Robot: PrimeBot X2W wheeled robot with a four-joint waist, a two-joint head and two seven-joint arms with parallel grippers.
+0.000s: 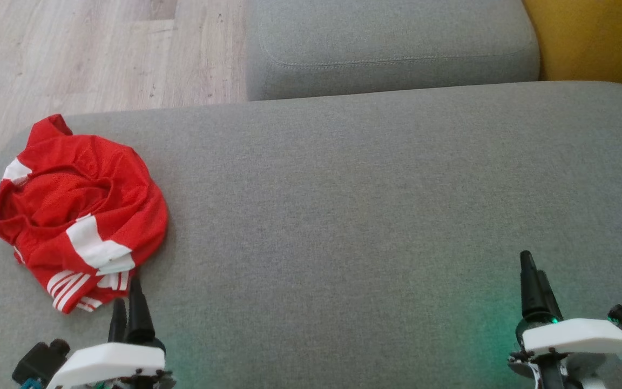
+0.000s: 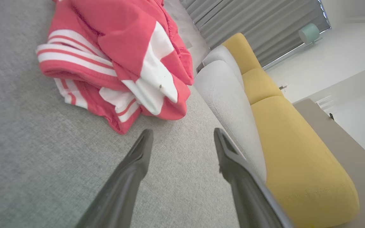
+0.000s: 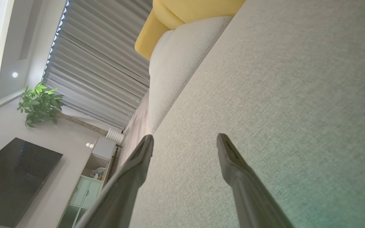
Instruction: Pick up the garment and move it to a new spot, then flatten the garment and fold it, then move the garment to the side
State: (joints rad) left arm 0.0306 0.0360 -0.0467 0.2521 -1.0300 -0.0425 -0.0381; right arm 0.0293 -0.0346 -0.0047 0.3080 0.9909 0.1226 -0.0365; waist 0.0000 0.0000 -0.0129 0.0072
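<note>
Red garment with white stripes (image 1: 79,213) lies bunched up on left side of grey sofa seat (image 1: 354,205), close to seat's left edge
Left end effector (image 1: 128,294) released, fingers spread, holds nothing, tips just beside garment's near edge
Right end effector (image 1: 532,266) released too, empty, over bare seat at near right, well apart from garment
Wood floor (image 1: 73,48) at far left, yellow cushion (image 1: 586,38) at far right

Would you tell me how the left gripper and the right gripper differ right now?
The left gripper sits close to the crumpled red garment, its fingertips just short of the striped edge; the right gripper is far from it. The left gripper's fingers point toward the garment; the right gripper's point across bare grey cushion. Both are open and hold nothing.
</note>
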